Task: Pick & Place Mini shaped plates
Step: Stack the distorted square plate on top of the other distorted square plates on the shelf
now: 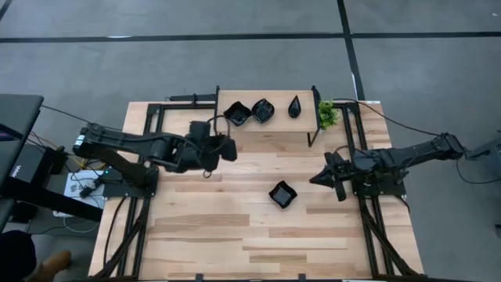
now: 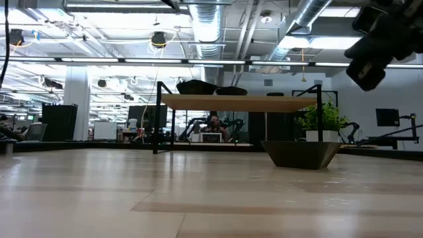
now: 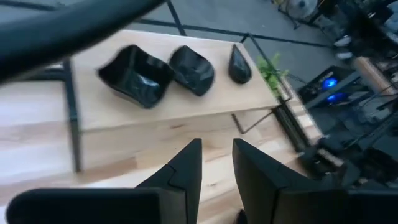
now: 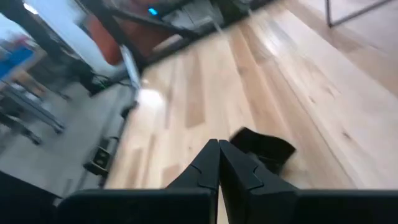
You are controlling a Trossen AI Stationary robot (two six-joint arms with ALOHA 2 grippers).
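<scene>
Raised shelf (image 1: 274, 129) at the table's far edge taken as reference. Three black mini plates sit in a row on top of it: a square-ish wavy plate (image 1: 236, 114) at the left end, a rounded plate (image 1: 262, 110) touching or just beside it, and a teardrop plate (image 1: 294, 107) a little apart toward the right end, near a small green plant (image 1: 327, 115) that stands at the shelf's right post. A fourth black plate (image 1: 282, 194) lies alone on the table (image 1: 235, 235), well in front of the shelf and slightly right of its middle; in the low view it reads as a dark angular dish (image 2: 301, 154) resting flat on the wood. Left arm reaches in from the left side, elbow bent, forearm running nearly level toward the shelf; left gripper (image 1: 227, 149) hangs just in front of the shelf's left half, below the wavy plate, empty. Left wrist view shows its fingers (image 3: 186, 168) parted by a narrow gap, holding nothing, pointed at the shelf row. Right arm extends from the right side, stretched inward across the table's right rail; right gripper (image 1: 322, 177) sits in front of the shelf's right end, right of the lone plate and clear of it. Right wrist view: fingers (image 4: 208, 165) pressed together, nothing between them, lone plate just beyond the tips.
</scene>
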